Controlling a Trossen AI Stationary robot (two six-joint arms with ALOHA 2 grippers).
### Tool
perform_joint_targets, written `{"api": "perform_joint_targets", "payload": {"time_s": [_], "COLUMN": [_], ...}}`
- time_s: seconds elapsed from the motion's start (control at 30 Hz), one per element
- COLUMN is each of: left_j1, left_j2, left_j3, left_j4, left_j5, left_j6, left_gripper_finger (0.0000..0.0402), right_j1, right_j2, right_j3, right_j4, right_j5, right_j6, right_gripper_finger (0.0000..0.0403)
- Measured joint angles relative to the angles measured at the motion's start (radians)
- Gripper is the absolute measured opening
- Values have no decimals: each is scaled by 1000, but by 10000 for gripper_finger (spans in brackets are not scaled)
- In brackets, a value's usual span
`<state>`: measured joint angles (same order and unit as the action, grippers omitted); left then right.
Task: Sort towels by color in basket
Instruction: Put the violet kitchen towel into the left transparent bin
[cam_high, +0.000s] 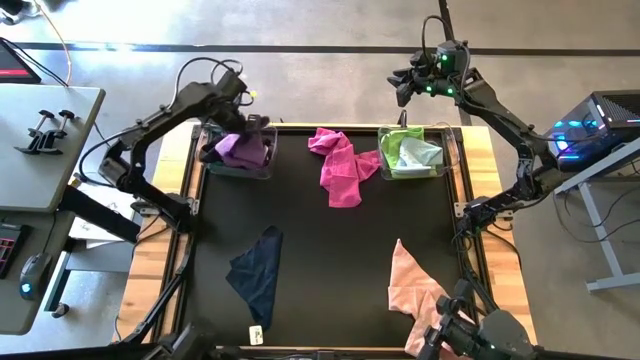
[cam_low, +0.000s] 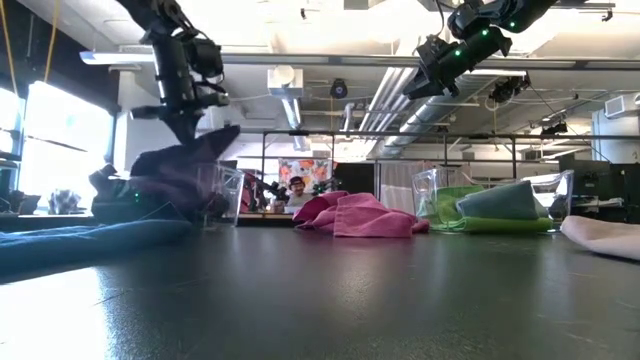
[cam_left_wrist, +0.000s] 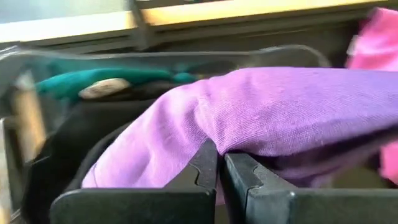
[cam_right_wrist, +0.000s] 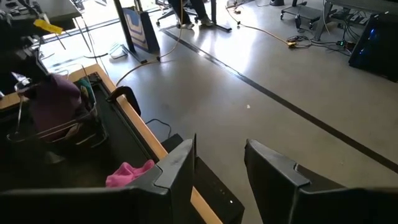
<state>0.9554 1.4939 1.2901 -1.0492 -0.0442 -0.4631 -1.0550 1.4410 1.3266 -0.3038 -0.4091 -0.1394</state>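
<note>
— Purple cloth, where does it sit?
— The purple towel (cam_left_wrist: 267, 112) hangs over the left basket (cam_high: 262, 165) at the mat's far left corner, pinched by the left gripper (cam_left_wrist: 221, 171); only that wrist view shows a teal towel (cam_left_wrist: 106, 79) inside.
— And the right gripper (cam_right_wrist: 217, 163)?
— Spread, empty, raised above the right basket (cam_high: 452, 150) holding lime (cam_high: 392, 152) and mint (cam_high: 420, 153) towels.

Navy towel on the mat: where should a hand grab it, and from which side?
Grip the navy towel at its bunched middle fold, coming straight down from above. It lies flat and crumpled on the black mat, apart from the other cloths, so only raised wrinkles offer the fingers anything. The right hand is open and free.
</note>
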Motion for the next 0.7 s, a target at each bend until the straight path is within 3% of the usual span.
{"api": "perform_joint_targets", "payload": {"time_s": [0.17,0.33,0.53,0.7], "left_j1": [18,18,11,-10], "left_j2": [37,128,251,255], "left_j3": [-3,-2,-2,17], "left_j4": [-67,-24,26,-13], "left_j5": [-79,-147,-57,40], "left_j6": [-18,20,76,99], "left_gripper_finger": [0,0,0,0], "right_j1": [0,0,0,0], "right_j2": [0,0,0,0], "right_j3": [0,0,0,0], "right_j4": [-2,-5,-7,-7], "right_j5": [0,0,1,1], "right_j6": [0,-22,-23,-23], "right_gripper_finger": [140,140,140,140]}}
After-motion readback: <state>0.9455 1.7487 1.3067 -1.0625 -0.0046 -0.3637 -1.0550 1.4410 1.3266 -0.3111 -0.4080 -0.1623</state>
